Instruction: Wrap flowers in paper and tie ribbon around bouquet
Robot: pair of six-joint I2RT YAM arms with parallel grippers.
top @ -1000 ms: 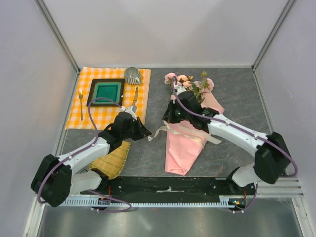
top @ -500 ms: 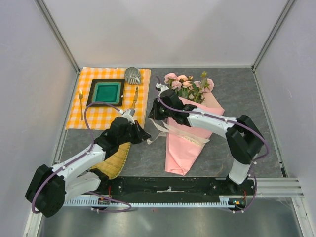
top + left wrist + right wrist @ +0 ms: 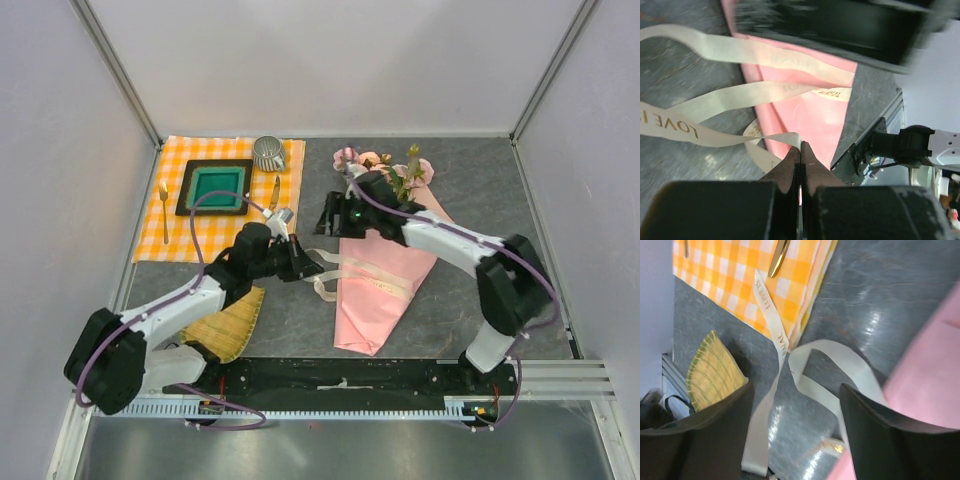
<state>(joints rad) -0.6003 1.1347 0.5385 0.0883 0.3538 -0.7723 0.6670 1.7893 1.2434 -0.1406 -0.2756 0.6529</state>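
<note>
While the left gripper [image 3: 800, 146] pinches the ribbon [image 3: 715, 47] left of the bouquet [image 3: 385, 285], the right gripper [image 3: 796, 390] gapes empty there too; checked cloth [image 3: 215, 232] and bamboo mat [image 3: 228, 322] lie farther left, on a grey table [image 3: 490, 200], pale walls [image 3: 330, 60] around.

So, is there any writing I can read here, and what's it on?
"LOVE": gold print on the ribbon, left wrist view.
"LOVE" then "NAL": same ribbon, right wrist view; letters between blurred.
More gold print where the ribbon crosses the pink paper: too blurred.
Nothing else legible.
</note>
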